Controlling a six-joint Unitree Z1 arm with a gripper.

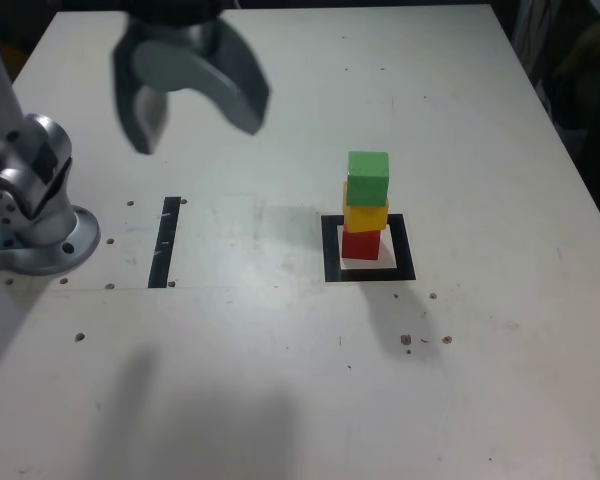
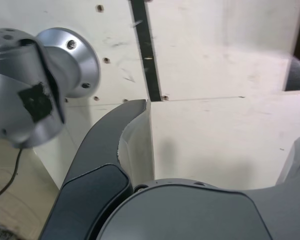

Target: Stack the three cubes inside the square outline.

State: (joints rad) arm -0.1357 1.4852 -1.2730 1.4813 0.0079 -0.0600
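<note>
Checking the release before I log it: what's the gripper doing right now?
Gripper: open, holding nothing, raised clear of the stacked cubes.

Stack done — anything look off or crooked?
Slightly. The green cube sits shifted toward the exterior view's right on the yellow, and the stack stands toward the outline's far edge. Nothing fallen or damaged.

Even bright light, soft shadows on table [image 1: 280,380]; gripper [image 1: 192,95] blurred, exterior view's corners dim.

Lab bench: drilled white table [image 1: 280,380], bolted arm base [image 1: 40,245]
</note>
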